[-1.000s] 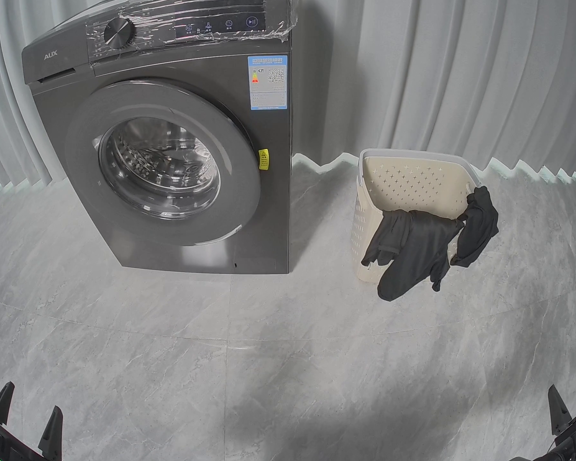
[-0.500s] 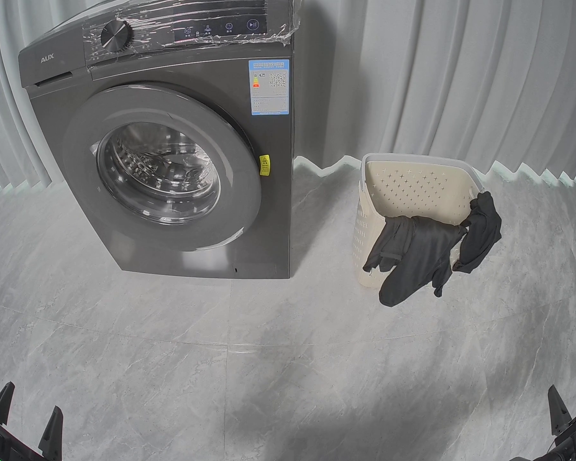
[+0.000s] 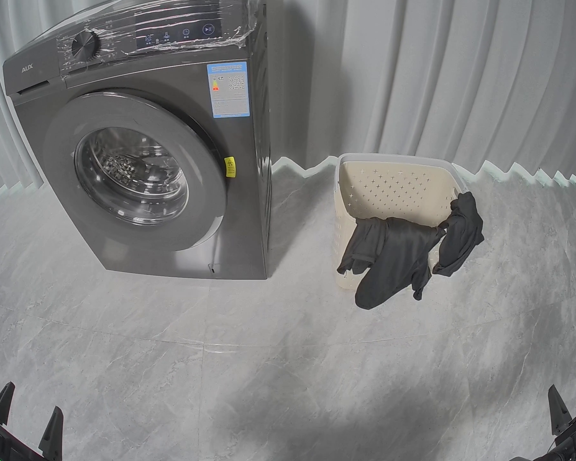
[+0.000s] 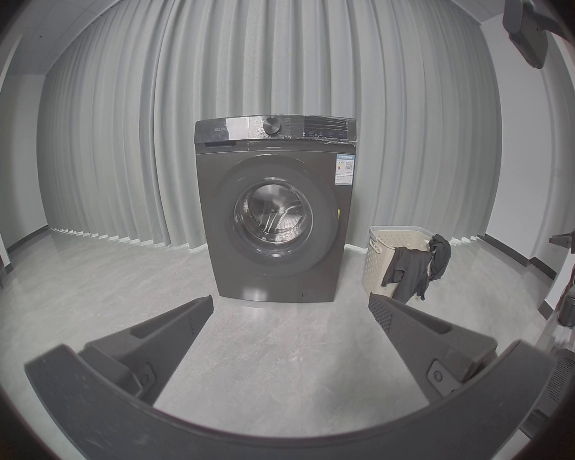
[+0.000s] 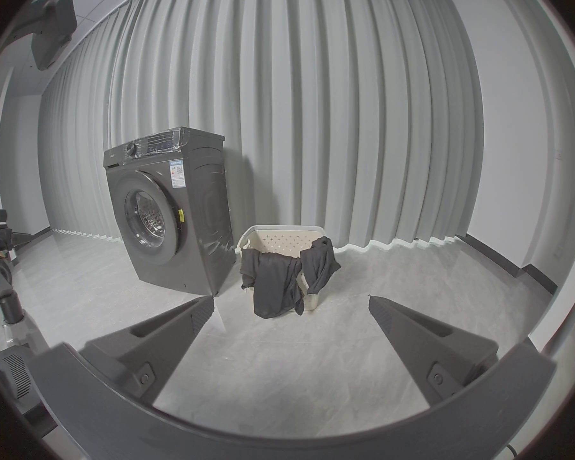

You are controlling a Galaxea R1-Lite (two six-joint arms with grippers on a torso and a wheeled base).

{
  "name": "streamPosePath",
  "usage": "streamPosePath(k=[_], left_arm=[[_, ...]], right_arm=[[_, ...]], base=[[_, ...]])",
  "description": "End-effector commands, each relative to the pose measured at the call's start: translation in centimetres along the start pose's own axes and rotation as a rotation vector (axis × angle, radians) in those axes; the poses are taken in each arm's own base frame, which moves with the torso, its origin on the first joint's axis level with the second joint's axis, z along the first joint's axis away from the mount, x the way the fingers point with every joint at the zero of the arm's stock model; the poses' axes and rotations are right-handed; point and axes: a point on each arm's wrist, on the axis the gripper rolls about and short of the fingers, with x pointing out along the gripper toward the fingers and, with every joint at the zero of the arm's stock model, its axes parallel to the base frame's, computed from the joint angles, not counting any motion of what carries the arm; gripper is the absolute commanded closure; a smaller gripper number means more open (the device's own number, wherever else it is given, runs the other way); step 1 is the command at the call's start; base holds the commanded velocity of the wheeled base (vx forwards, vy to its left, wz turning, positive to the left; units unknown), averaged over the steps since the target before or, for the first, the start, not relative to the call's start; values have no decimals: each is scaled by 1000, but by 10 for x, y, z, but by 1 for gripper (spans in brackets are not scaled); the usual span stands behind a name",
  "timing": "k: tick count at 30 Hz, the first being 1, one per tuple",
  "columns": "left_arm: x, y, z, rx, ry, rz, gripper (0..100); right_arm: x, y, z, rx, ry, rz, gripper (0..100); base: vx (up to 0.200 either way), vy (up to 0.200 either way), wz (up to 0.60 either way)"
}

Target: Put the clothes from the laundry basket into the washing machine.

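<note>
Camera drift is the change: the head view has swung, so the washing machine and the laundry basket both sit further toward the picture's left than a second ago, with the same spacing between them; neither has itself moved. The left hand and right hand keep their places at the lower corners, each with its fingers spread wide apart and nothing between them, well apart from machine and basket.

The clothes are dark, near-black garments draped over the basket's rim. One larger piece hangs across the near edge and down the outside wall, its lowest fold reaching the grey marbled floor; a second slumps over the right-hand corner. The basket is cream plastic with perforated walls and stands on the floor to the right of the machine, near it but not touching. The machine is dark grey, its round glass door shut.
</note>
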Motion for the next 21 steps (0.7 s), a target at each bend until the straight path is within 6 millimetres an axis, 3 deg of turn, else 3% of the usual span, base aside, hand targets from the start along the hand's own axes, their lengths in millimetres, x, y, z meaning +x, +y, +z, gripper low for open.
streamPosePath(k=[1,3,10,16,21], left_arm=[[0,0,-5,0,1,0,0],[0,0,-5,1,1,0,0],[0,0,-5,3,1,0,0],[0,0,-5,3,1,0,0],[0,0,-5,3,1,0,0]], right_arm=[[1,0,-5,0,7,0,0],[0,0,-5,0,7,0,0],[0,0,-5,0,7,3,0],[0,0,-5,0,7,2,0],[0,0,-5,0,7,2,0]], base=[[0,-200,0],[0,-200,0],[0,0,0],[0,0,-600],[0,0,0]])
